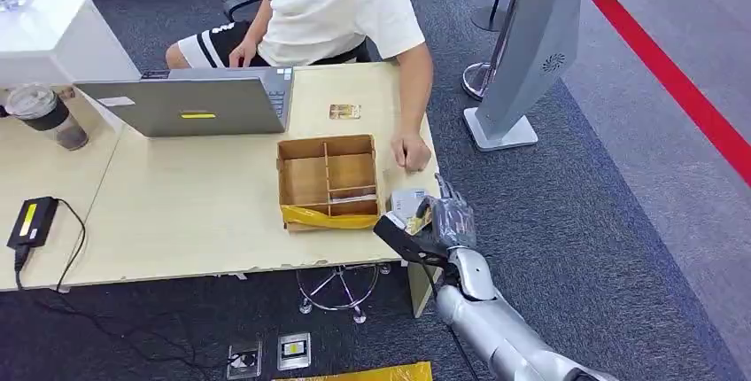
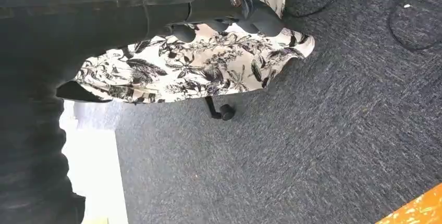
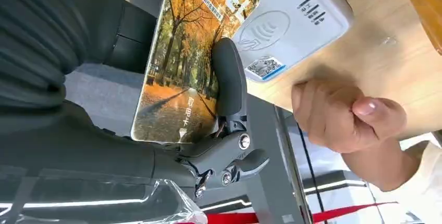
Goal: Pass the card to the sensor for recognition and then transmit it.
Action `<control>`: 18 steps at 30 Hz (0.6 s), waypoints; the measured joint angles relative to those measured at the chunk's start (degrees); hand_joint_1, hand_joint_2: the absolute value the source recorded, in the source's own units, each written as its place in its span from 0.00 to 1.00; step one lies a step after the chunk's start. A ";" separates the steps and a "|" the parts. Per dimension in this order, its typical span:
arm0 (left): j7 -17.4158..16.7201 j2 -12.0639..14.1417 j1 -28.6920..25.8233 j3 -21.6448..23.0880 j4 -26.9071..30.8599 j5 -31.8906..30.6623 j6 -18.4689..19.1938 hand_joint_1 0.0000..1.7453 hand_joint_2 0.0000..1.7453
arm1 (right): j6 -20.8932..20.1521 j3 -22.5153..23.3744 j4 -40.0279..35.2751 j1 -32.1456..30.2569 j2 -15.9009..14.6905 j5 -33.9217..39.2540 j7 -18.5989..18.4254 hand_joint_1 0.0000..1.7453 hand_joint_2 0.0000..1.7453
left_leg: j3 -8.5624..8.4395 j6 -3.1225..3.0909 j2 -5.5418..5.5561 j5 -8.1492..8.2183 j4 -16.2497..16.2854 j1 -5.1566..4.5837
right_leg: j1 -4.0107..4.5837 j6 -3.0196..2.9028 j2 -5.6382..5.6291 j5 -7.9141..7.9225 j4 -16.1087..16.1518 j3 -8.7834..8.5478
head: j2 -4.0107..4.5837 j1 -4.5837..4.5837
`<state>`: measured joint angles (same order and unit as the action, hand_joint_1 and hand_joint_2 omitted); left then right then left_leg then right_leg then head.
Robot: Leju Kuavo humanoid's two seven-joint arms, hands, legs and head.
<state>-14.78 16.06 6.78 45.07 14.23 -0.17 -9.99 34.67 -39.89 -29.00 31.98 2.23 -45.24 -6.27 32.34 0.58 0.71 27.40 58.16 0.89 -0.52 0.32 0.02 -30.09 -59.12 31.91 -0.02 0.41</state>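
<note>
Sensor (image 1: pixel 407 201) on table (image 1: pixel 195 213) right of box (image 1: pixel 329 181); laptop (image 1: pixel 190 103) behind box

A pale wooden bench (image 1: pixel 204 213) carries an open grey laptop (image 1: pixel 190 104) at about 11 o'clock and a partitioned cardboard box (image 1: pixel 326 179) right of centre. A small card (image 1: pixel 344 112) lies at 12 o'clock of the box; a white card reader (image 1: pixel 406 201) sits at 4 o'clock by the edge. A person's fist (image 1: pixel 411 152) rests at 3 o'clock. A black adapter (image 1: pixel 31 220) lies at 9 o'clock.

The card (image 3: pixel 185 62) held in the right hand (image 3: pixel 156 146) carries Chinese characters too blurred to read, the white sensor (image 3: pixel 292 15) bears a contactless-wave sign and a QR sticker, and the person's shirt (image 1: pixel 332 0) shows a Jordan logo.
</note>
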 joint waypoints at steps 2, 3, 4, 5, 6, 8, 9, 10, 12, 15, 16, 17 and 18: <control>0.00 0.00 -0.01 0.00 0.00 0.00 -0.07 0.00 1.00 | 3.04 0.53 -0.83 -0.27 -0.07 -1.47 1.53 1.00 1.00 | 0.00 0.00 0.00 0.00 0.00 0.00 | 0.00 -0.02 0.00 0.02 0.00 0.01 | 0.00 0.00; 0.00 0.00 -0.02 0.00 0.00 0.00 -0.15 0.00 1.00 | 4.13 1.29 -1.77 -0.72 -0.11 -3.79 2.65 1.00 1.00 | 0.01 0.00 0.00 0.00 0.00 0.00 | 0.00 -0.02 0.00 0.02 0.00 0.00 | 0.00 -0.02; 0.00 -0.02 -0.05 0.00 0.00 -0.02 -0.20 0.00 1.00 | 4.87 2.67 -3.42 -1.57 -0.17 -7.29 4.64 1.00 1.00 | 0.02 0.00 0.01 0.00 0.00 0.00 | 0.00 -0.02 0.01 0.02 -0.01 -0.01 | 0.00 0.02; 0.02 -0.04 -0.09 0.00 0.00 -0.02 -0.28 0.00 1.00 | 5.05 4.38 -5.34 -2.66 -0.04 -10.11 7.40 1.00 1.00 | 0.04 0.00 0.01 0.00 0.00 0.00 | 0.00 -0.02 0.02 0.02 -0.02 -0.01 | 0.00 0.00; 0.00 -0.09 -0.12 0.00 0.00 -0.04 -0.35 0.00 1.00 | 5.11 6.46 -7.51 -3.76 0.40 -12.12 11.03 1.00 1.00 | 0.08 0.00 0.01 0.00 0.00 0.00 | 0.01 -0.02 0.02 0.02 -0.02 0.01 | 0.00 0.02; 0.00 -0.24 -0.12 0.00 0.00 -0.15 -0.42 0.00 1.00 | 5.26 11.33 -12.45 -5.48 1.90 -13.29 18.13 1.00 1.00 | 0.08 0.00 0.03 0.00 0.00 0.00 | 0.01 -0.03 0.03 0.02 -0.03 0.05 | 0.00 -0.04; 0.00 -0.31 -0.13 0.00 0.00 -0.26 -0.42 0.00 1.00 | 5.33 13.49 -14.78 -6.03 2.60 -12.63 20.86 1.00 1.00 | 0.09 0.00 0.05 0.00 0.00 0.01 | 0.01 -0.03 0.10 0.02 -0.02 0.04 | 0.00 -0.02; 0.04 -0.31 -0.14 0.00 0.00 -0.33 -0.42 0.00 1.00 | 5.44 15.45 -17.34 -6.49 3.30 -11.46 22.84 1.00 1.00 | 0.09 0.00 0.06 0.00 0.00 0.02 | 0.03 -0.03 0.14 0.02 -0.02 0.04 | 0.00 -0.02; 0.22 -0.31 -0.28 0.00 0.00 -0.59 -0.37 0.00 1.00 | 5.55 18.61 -23.31 -7.71 4.18 -8.89 23.52 1.00 1.00 | 0.08 0.01 0.07 -0.01 0.00 0.03 | 0.03 -0.03 0.15 0.02 -0.01 0.03 | 0.00 0.00; 0.33 -0.28 -0.42 0.00 0.00 -0.83 -0.28 0.00 1.00 | 5.57 21.18 -32.84 -9.89 4.63 -3.88 22.97 1.00 1.00 | 0.08 0.01 0.07 -0.01 0.00 0.01 | 0.02 -0.03 0.13 0.02 -0.01 0.03 | 0.00 0.00; 0.42 -0.28 -0.46 0.00 0.00 -0.85 -0.28 0.00 1.00 | 5.59 21.53 -36.62 -10.62 4.70 -1.11 23.78 1.00 1.00 | 0.08 0.01 0.05 -0.01 0.00 0.01 | 0.01 -0.03 0.11 0.02 -0.01 0.04 | 0.00 0.02; 0.46 -0.28 -0.48 0.00 0.00 -0.90 -0.28 0.00 1.00 | 5.59 21.59 -39.81 -11.08 4.74 0.77 24.72 1.00 1.00 | 0.06 0.01 0.02 -0.01 0.00 0.01 | 0.01 -0.03 0.10 0.02 -0.01 0.03 | 0.00 0.00; 0.50 -0.28 -0.47 0.00 0.00 -1.05 -0.28 0.00 1.00 | 5.57 21.57 -42.63 -11.60 4.83 1.70 25.48 1.00 1.00 | 0.06 0.01 0.01 -0.01 0.00 0.01 | 0.01 -0.03 0.10 0.02 0.00 0.04 | 0.00 0.00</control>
<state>-14.27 15.78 6.31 45.07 14.23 -1.22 -10.27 40.24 -18.31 -71.64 20.38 7.06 -43.54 19.21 32.40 0.59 0.72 27.39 58.16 0.89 -0.51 0.29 0.12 -30.06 -59.12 31.95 -0.02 0.42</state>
